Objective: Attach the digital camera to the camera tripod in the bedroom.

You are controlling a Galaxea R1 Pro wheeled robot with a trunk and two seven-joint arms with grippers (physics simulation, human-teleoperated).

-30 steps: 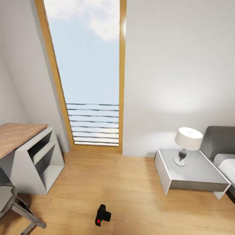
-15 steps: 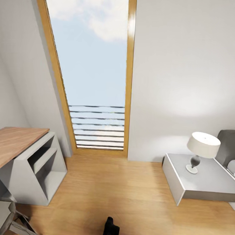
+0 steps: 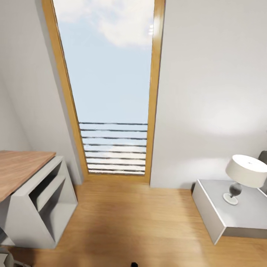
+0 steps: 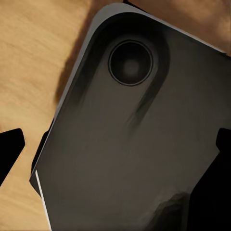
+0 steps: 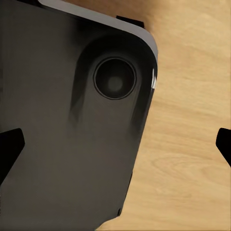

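Observation:
In the head view, only a thin black sliver of the digital camera [image 3: 134, 264] shows, lying on the light wood floor at the picture's bottom edge. The camera tripod is out of view. In the left wrist view my left gripper [image 4: 115, 149] is open, its dark fingertips [image 4: 9, 150] far apart over the robot's dark grey base [image 4: 134, 144] and the floor. My right gripper [image 5: 115, 147] is open in the same way in the right wrist view, with nothing between its fingertips [image 5: 9, 150] and the dark base [image 5: 62, 134] below.
A tall wood-framed window [image 3: 111, 85] with railing bars stands straight ahead. A wood-topped desk with a grey shelf side [image 3: 40, 202] is on the left. A grey nightstand [image 3: 237, 222] with a white lamp [image 3: 246, 174] is on the right. Wood floor [image 3: 141, 222] lies between them.
The whole head view has shifted: window, desk and nightstand slid down and right as the view moved. The digital camera dropped from the lower picture to a sliver at the bottom edge.

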